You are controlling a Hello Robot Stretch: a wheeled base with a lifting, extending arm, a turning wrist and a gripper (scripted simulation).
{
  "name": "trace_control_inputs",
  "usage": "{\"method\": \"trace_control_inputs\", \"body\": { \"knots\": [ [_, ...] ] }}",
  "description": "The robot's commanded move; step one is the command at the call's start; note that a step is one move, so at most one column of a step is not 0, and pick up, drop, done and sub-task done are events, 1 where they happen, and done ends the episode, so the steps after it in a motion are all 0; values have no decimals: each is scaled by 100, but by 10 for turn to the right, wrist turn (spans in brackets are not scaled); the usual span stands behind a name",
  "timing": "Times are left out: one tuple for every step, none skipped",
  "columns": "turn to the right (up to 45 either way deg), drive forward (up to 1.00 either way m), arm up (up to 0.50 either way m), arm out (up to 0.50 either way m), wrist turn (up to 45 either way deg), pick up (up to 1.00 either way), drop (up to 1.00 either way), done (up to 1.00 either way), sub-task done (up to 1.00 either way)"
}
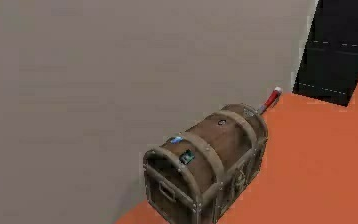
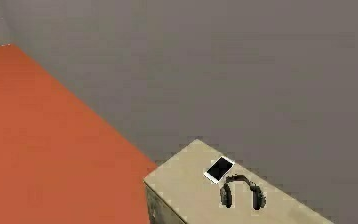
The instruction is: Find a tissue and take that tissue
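so a wooden chest with lighter bands is being shown low in the forward view, sitting on an orange floor and being backed right up against a plain grey wall. a couple of small blue-ish bits are being seen on the near end of its rounded lid, too tiny to be named. just past the chest's far end a thin red stick-like thing with a pale tip is being seen, poking up near the wall. a black cabinet is being shown in the forward view's upper right corner, well apart from the chest. over in the arm side view a pale beige block is being shown at the bottom edge, with a flat white rectangle lying on its top and a pair of black headphones lying just beside that, toward the view's right. the same orange floor and grey wall are being seen behind it. where the tissue is can't be told from any of this, and the gripper's state can't be told either.
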Motion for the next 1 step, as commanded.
{"method": "trace_control_inputs", "body": {
  "knots": [
    [450, 0, 0, 0, 0, 0, 0, 0, 0]
  ]
}}
